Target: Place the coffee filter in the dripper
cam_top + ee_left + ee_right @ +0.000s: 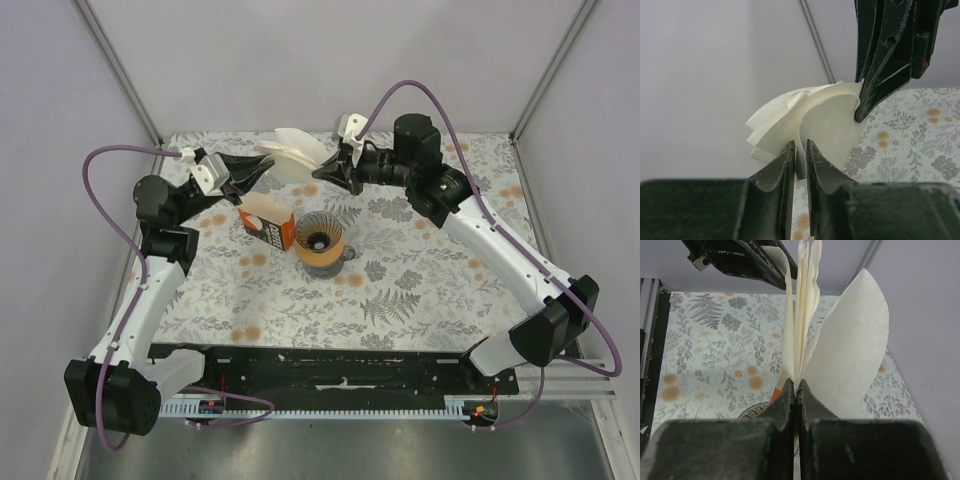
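Top external view: both arms reach to the far middle of the table (420, 290) and meet tip to tip above it.
Coffee filters (295, 155): several cream-white sheets, fanned out and held in the air between the two grippers, beyond the dripper and well apart from it.
Right gripper (318, 172): comes in from the right with its jaws pressed together on the bottom edge of the fan.
Right wrist view: the right gripper (796, 387) has no gap between its fingers; the coffee filters (855, 350) rise from the pinch, one broad sheet splayed to the right and the rest standing close together.
Left gripper (268, 170): comes in from the left, with its tips at the left edge of the fan.
Left wrist view: the left gripper (800, 147) has narrow jaws, one on each side of a single sheet's edge; I cannot tell whether they clamp it. The coffee filters (825, 120) curve up to the right gripper (860, 112).
Left gripper, from the right wrist (782, 277): dark fingers against the top of the fan.
Dripper (320, 240): upright on the table near its middle, mouth open upward, no paper inside.
Orange carton (270, 222): on the table just left of the dripper.
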Action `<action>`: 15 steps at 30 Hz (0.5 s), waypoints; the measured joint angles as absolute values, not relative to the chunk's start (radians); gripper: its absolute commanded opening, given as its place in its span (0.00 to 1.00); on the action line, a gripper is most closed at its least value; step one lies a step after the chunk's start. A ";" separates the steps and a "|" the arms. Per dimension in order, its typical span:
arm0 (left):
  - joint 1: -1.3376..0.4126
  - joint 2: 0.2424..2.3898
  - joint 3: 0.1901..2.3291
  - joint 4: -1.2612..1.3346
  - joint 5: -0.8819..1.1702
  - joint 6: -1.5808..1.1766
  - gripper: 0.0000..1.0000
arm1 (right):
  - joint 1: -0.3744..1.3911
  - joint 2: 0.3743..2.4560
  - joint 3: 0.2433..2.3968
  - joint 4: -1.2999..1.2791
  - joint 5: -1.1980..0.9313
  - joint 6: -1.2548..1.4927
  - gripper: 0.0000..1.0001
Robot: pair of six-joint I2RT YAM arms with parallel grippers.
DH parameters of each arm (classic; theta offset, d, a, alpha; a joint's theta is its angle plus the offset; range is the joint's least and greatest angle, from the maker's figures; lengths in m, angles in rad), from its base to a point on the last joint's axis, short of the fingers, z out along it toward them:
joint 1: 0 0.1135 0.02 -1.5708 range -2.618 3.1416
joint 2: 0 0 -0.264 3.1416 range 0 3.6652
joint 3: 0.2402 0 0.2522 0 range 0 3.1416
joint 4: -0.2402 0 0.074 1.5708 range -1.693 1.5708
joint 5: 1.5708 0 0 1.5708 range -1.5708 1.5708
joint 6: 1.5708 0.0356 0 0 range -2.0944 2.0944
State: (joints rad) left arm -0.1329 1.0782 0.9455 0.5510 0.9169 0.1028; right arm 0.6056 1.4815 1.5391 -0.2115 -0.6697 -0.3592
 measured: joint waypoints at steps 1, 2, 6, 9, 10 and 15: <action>-0.132 1.076 0.945 0.543 0.917 0.116 0.15 | 0.606 1.489 1.547 -0.211 -0.673 -0.359 0.00; -0.132 1.073 0.945 0.532 0.916 0.128 0.10 | 0.606 1.503 1.562 -0.213 -0.677 -0.360 0.00; -0.128 1.063 0.945 0.486 0.915 0.176 0.02 | 0.606 1.569 1.616 -0.210 -0.684 -0.360 0.00; -0.125 1.053 0.945 0.406 0.884 0.251 0.02 | 0.606 1.627 1.652 -0.210 -0.682 -0.351 0.00; -0.125 1.051 0.945 0.374 0.863 0.282 0.02 | 0.607 1.647 1.662 -0.208 -0.679 -0.347 0.00; -0.117 1.056 0.943 0.245 0.756 0.418 0.02 | 0.635 1.745 1.707 -0.208 -0.638 -0.336 0.00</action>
